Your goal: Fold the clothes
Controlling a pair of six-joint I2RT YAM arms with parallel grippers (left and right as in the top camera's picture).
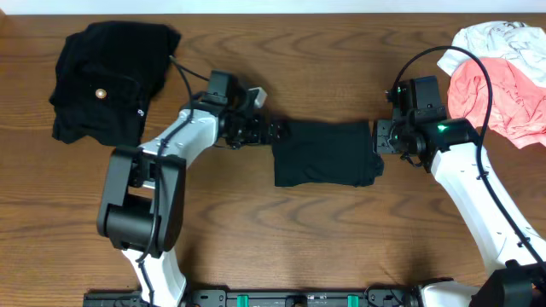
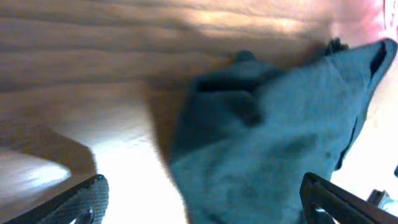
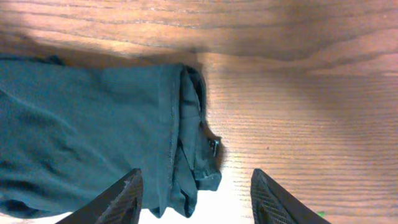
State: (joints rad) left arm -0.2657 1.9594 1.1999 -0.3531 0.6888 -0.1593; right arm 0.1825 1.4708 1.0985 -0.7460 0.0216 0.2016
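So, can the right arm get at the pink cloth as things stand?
Probably yes. The pink cloth lies uncovered close beside the right arm, with nothing standing between them. The right tool is open and holds nothing, but it points at the black shirt, so it would have to turn away first.

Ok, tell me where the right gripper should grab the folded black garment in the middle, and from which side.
Take the folded black garment by its right edge, coming in low from the right. The layers stack there into a thick lip lying flat on the table, so one pinch would probably catch them all. The right gripper faces that edge, open.
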